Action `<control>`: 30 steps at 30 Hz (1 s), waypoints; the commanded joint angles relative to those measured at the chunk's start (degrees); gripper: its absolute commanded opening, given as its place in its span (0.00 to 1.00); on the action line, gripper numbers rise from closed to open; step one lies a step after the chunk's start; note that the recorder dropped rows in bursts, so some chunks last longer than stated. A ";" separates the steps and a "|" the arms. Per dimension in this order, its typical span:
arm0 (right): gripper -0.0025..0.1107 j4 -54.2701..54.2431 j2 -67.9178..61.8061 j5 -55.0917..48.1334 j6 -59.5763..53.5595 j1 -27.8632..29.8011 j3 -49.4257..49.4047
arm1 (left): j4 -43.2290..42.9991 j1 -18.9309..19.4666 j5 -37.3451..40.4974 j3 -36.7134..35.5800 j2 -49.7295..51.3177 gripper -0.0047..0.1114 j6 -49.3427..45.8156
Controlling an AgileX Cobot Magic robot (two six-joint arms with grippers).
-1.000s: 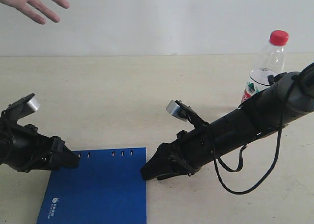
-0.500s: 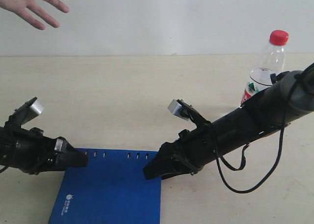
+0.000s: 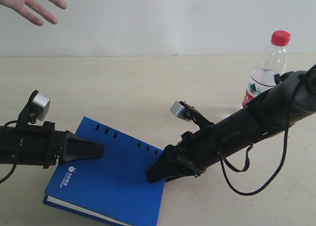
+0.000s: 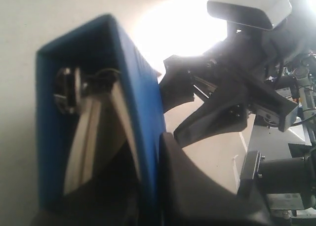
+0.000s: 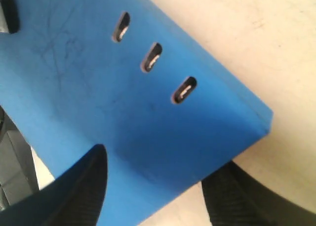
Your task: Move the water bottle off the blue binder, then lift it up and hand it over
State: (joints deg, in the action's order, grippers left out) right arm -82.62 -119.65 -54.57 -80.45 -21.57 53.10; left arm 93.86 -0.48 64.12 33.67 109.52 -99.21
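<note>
The water bottle (image 3: 269,67) stands upright on the table at the back right, behind my right arm, well apart from the blue binder (image 3: 113,176). The binder lies skewed at the front, its near left side raised so its pages show. My left gripper (image 3: 96,149) is shut on the binder's cover at that side; in the left wrist view the cover (image 4: 143,87) runs between the fingers of the left gripper (image 4: 148,142). My right gripper (image 3: 155,171) is open at the binder's right corner; it (image 5: 153,171) has one finger above the binder (image 5: 123,87) and one beneath it.
A person's open hand (image 3: 32,3) hangs at the top left, above the far side of the beige table (image 3: 123,92). A loose black cable (image 3: 247,186) hangs under my right arm. A white wall stands behind the table.
The binder has slid right and turned, its slotted edge now running diagonally, with one side lifted in my left gripper. My left arm swung inward. The right arm and bottle barely moved.
</note>
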 commanded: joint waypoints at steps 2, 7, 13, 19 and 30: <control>0.49 -1.89 -0.24 -1.33 -0.95 -0.69 0.14 | -5.43 -3.59 5.85 -0.29 -0.14 0.08 -0.32; 0.49 -1.91 -0.24 -2.81 -0.56 -0.69 0.14 | -4.70 -4.10 5.85 -0.29 -1.85 0.08 -1.21; 0.49 -1.89 2.57 -3.70 -0.38 -0.69 0.14 | -2.40 -4.09 5.85 -0.29 -12.97 0.08 -2.05; 0.49 1.44 8.39 -3.70 0.86 -0.69 0.14 | -6.72 -4.09 5.85 -0.29 -25.09 0.08 2.00; 0.49 24.92 12.56 1.33 13.76 -0.69 0.14 | -15.90 -4.09 -0.53 -0.29 -38.95 0.08 5.85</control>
State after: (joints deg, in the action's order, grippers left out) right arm -62.19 -107.90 -54.06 -69.55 -22.33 53.10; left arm 78.83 -4.03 62.01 33.22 73.14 -95.09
